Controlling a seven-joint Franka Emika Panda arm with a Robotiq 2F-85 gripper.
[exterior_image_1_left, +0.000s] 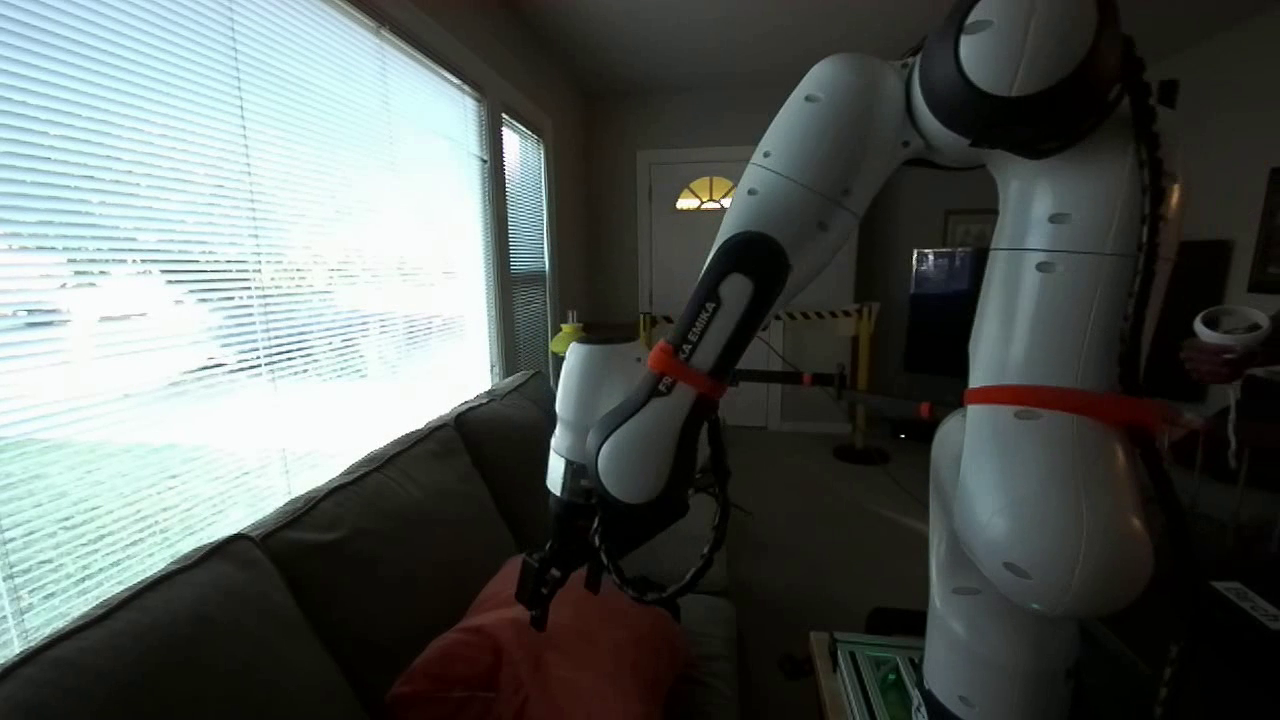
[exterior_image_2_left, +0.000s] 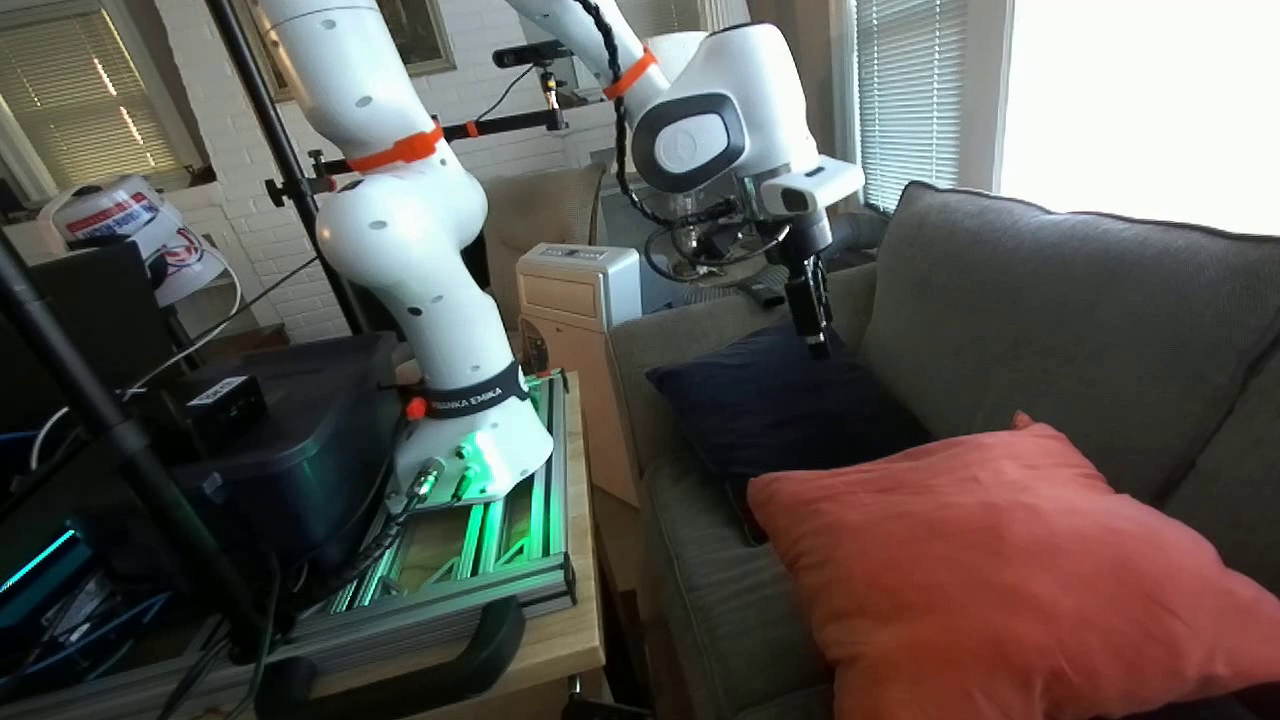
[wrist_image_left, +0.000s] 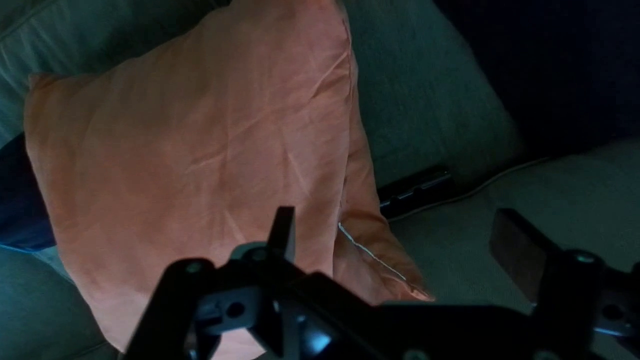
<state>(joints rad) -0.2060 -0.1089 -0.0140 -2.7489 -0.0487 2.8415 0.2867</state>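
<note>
The hand (wrist_image_left: 400, 244), its jaws spread wide, hangs above a grey sofa (wrist_image_left: 575, 197), holding nothing and apparently touching nothing. Below it lies an orange cushion (wrist_image_left: 200, 150); in the wrist view the gap between the jaws spans the cushion's edge. Beside that edge lies a slim black object (wrist_image_left: 415, 189). The cushion sits unlifted and ungripped; whether handling is beginning or over cannot be told.
</note>
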